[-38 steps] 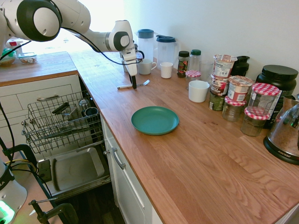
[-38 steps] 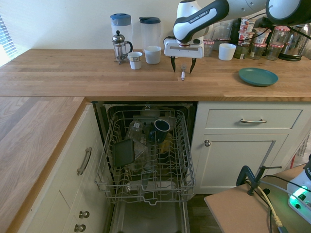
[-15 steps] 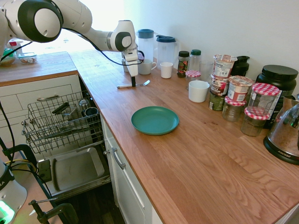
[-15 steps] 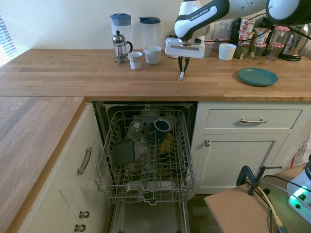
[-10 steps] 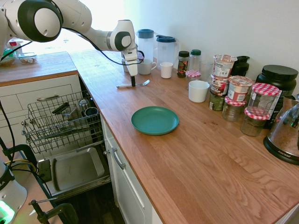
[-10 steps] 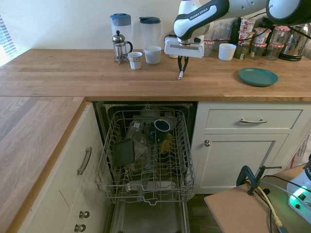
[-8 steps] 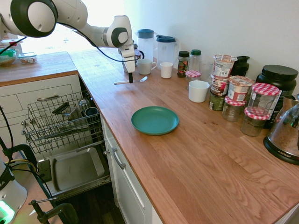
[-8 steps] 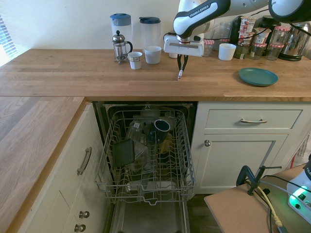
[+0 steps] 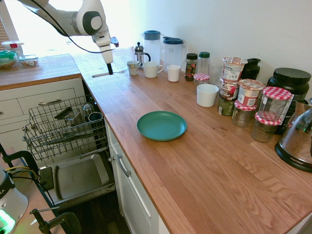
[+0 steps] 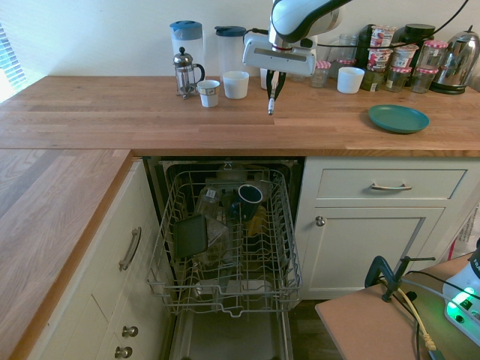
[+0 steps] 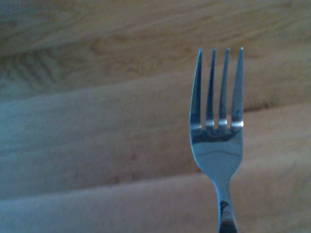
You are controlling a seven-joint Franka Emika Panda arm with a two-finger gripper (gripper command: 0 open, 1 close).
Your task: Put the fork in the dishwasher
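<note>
The slim silver fork [image 9: 100, 74] hangs level above the wooden counter [image 9: 146, 102], with my gripper [image 9: 109, 71] shut on its middle. From the other side the fork [image 10: 270, 106] shows end-on below the gripper [image 10: 272, 88], over the counter's front part, behind the open dishwasher. The wrist view shows the fork's tines [image 11: 217, 141] against the wood. The dishwasher's grey wire rack [image 9: 44, 129] is pulled out over the dropped door [image 9: 78, 178] and holds a mug and other dishes; the rack [image 10: 225, 247] lies in front of and below the gripper.
A teal plate [image 9: 162, 125] lies on the counter. A French press [image 10: 184, 73], two jugs, cups [image 10: 235, 84] and several jars [image 9: 243, 97] line the back wall. White drawers [image 10: 391, 184] flank the dishwasher.
The gripper closed on the fork, lifted it off the counter and carried it along the counter away from the plate, toward the stretch above the dishwasher.
</note>
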